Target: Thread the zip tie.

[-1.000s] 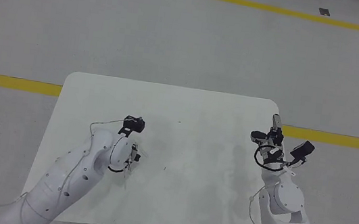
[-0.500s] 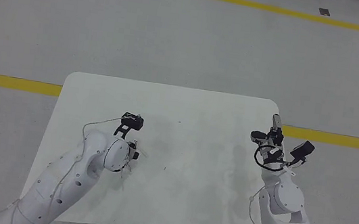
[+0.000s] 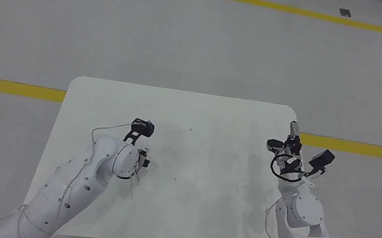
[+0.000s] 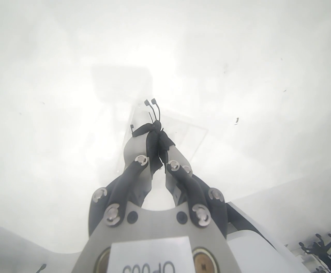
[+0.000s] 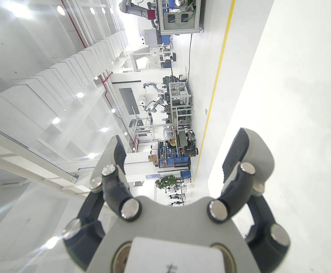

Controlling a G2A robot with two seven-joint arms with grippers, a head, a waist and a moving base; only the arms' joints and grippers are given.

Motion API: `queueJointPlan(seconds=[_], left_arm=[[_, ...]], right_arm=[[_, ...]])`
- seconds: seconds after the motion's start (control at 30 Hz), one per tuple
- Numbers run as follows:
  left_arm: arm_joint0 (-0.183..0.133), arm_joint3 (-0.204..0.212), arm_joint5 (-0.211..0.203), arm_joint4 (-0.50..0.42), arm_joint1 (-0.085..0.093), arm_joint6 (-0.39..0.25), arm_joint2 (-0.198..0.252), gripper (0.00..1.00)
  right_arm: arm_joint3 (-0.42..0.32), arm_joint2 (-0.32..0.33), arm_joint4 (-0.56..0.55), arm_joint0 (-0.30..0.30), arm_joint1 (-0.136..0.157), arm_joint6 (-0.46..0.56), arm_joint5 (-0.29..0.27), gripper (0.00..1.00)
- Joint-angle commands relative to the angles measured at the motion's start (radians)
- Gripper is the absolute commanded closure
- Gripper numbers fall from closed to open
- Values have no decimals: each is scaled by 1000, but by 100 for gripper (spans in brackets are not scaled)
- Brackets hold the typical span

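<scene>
The left pincer (image 4: 156, 130) is clamped shut on what seems a black zip tie (image 4: 154, 101), low over the bench (image 4: 232, 64), presenting its ends for threading. The right pincer (image 5: 175, 152) waits wide open, empty.

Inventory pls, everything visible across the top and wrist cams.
zip ties: at least three, black, pinched in the left hand
clear plastic sheet: one, transparent, on the table beneath the left hand
table: one, white, centre of the top view
floor lines: two, yellow, one passing behind the table, one farther off
left hand: shut on the zip ties
right hand: open, empty, at the table's right edge
</scene>
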Motion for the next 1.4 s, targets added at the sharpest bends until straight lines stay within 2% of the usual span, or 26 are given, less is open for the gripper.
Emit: queueJointPlan(seconds=[0.0,0.07,0.13,0.2,0.33,0.53,0.67,1.07,1.37], left_arm=[[-4,7,3,-4,0,1,4,100],[-7,14,7,-7,0,0,6,100],[-10,18,9,-9,0,1,8,89],[-13,21,12,-10,0,0,10,82],[-18,26,15,-13,1,-2,14,74],[-24,31,22,-15,2,-3,20,77],[-24,30,27,-14,3,0,24,84],[-8,-14,27,2,10,-7,32,86],[-21,26,8,-24,9,21,45,89]], right_arm=[[0,0,0,0,0,0,0,0],[0,0,0,0,0,0,0,0],[0,0,0,0,0,0,0,0],[0,0,0,0,0,0,0,0],[0,0,0,0,0,0,0,0],[0,0,0,0,0,0,0,0],[0,0,0,0,0,0,0,0],[0,0,0,0,0,0,0,0],[0,0,0,0,0,0,0,0]])
